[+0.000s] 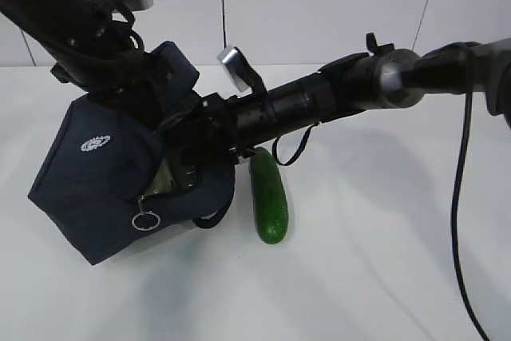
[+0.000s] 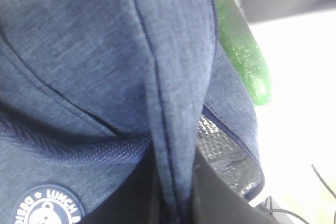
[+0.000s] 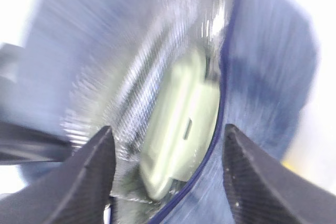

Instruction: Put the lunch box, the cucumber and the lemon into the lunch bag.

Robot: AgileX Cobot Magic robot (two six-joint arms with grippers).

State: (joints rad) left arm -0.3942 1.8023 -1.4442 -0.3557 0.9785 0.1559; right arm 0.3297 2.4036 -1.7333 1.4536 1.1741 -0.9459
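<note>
1. The right end effector (image 3: 165,174), fingers apart and empty, points into the lunch bag (image 1: 88,189), where the lunch box (image 3: 181,129) lies.
2. The cucumber (image 1: 269,195) lies on the counter (image 1: 383,261) just beside the bag, under the right arm, long axis toward the camera.
3. The left end effector is closed on the lunch bag's fabric.

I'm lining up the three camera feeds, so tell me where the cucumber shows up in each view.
Exterior: the cucumber lies on the table, just right of the lunch bag.
Left wrist: upper right, partly behind the bag's fabric.
Right wrist: not in view.
Shared landmark: the navy lunch bag, in all three.
</note>
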